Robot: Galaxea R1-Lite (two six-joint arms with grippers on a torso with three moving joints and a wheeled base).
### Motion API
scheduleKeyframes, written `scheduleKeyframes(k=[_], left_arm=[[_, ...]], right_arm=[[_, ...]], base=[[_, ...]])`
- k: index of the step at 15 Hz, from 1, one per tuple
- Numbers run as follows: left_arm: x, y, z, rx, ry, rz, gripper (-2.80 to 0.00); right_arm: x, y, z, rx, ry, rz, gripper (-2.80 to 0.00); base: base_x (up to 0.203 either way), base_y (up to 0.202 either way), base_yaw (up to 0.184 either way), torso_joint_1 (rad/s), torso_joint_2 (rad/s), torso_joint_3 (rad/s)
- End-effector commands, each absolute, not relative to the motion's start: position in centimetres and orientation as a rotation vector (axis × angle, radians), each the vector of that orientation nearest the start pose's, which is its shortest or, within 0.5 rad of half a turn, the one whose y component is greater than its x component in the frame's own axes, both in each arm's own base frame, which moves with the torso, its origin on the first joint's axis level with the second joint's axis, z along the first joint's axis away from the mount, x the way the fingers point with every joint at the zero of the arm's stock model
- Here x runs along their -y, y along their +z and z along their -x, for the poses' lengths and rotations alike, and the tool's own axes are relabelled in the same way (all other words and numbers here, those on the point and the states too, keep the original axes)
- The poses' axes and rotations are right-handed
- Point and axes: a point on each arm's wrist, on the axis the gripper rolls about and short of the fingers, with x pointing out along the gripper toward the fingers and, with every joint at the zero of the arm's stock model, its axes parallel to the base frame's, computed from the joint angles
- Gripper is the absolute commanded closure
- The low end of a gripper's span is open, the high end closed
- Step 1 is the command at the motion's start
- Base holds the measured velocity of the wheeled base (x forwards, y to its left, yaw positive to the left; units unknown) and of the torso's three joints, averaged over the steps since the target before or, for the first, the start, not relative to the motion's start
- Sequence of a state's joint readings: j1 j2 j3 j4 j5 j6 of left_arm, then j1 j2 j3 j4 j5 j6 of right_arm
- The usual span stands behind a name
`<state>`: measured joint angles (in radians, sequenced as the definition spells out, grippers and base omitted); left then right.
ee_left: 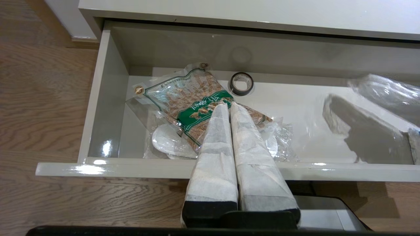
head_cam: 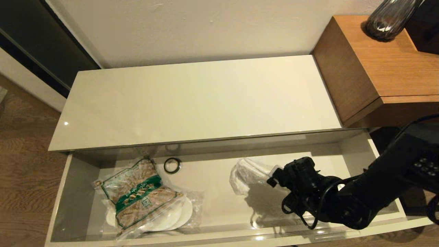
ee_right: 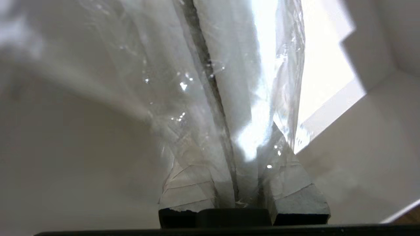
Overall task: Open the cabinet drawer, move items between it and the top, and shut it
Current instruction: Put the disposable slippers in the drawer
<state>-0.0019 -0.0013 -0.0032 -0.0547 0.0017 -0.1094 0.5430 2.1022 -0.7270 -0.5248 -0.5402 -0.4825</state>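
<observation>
Holding a pair of white slippers in clear wrap (head_cam: 252, 175), the right gripper (head_cam: 274, 180) reaches into the right half of the open cabinet drawer (head_cam: 212, 236). Its jaws pinch the wrapped slippers between them, as the right wrist view shows, with plastic and white cloth filling the gap. The slippers look raised off the drawer floor, and a dark shadow lies under them.

On the left side of the drawer lies a clear bag with a green label and brown stuff inside (head_cam: 140, 195). A second pair of white slippers in wrap (head_cam: 178, 218) lies partly under that bag, touching it. A small black ring (head_cam: 172, 165) sits just beside the bag, near the back wall of the drawer.

The left gripper (ee_left: 228, 105) hangs in front of the drawer, over the wood floor (ee_left: 42, 108). Its jaws are pressed together and hold nothing.

The top (head_cam: 192, 99) of the cabinet is shiny and cream. A brown wood block (head_cam: 377, 68) stands at its right end, and a dark glass vase (head_cam: 387, 20) sits on that block.
</observation>
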Motion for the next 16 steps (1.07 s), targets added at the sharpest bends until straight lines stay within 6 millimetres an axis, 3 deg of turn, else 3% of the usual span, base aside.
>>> scheduleKeyframes(k=[1,2,3,7,9,11,13,16], left_arm=[[0.0,8.2,2.3,0.058,-0.003,0.111,0.00],[0.0,8.2,2.3,0.058,-0.002,0.111,0.00],[0.0,8.2,2.3,0.058,-0.003,0.111,0.00],[0.0,8.2,2.3,0.058,-0.002,0.111,0.00],[0.0,8.2,2.3,0.058,-0.003,0.111,0.00],[0.0,8.2,2.3,0.058,-0.003,0.111,0.00],[0.0,8.2,2.3,0.058,-0.002,0.111,0.00],[0.0,8.2,2.3,0.058,-0.003,0.111,0.00]], right_arm=[[-16.1,0.1,-29.2,-0.692,0.129,0.876,0.00],[-16.1,-0.4,-29.3,-0.679,0.117,0.868,0.00],[-16.0,-0.9,-29.3,-0.677,0.095,0.872,-2.80],[-16.0,-1.4,-29.4,-0.636,0.043,0.852,-2.80],[-15.7,-0.6,-29.0,-0.627,0.033,0.848,-2.80],[-15.5,1.6,-28.7,-0.579,0.017,0.807,-2.80],[-15.1,5.1,-27.9,-0.509,-0.003,0.749,-2.80],[-13.4,10.9,-25.2,-0.446,-0.023,0.694,-2.80]], base=[[0.000,0.000,0.000,0.000,0.00,0.000],[0.000,0.000,0.000,0.000,0.00,0.000],[0.000,0.000,0.000,0.000,0.00,0.000],[0.000,0.000,0.000,0.000,0.00,0.000],[0.000,0.000,0.000,0.000,0.00,0.000],[0.000,0.000,0.000,0.000,0.00,0.000],[0.000,0.000,0.000,0.000,0.00,0.000],[0.000,0.000,0.000,0.000,0.00,0.000]])
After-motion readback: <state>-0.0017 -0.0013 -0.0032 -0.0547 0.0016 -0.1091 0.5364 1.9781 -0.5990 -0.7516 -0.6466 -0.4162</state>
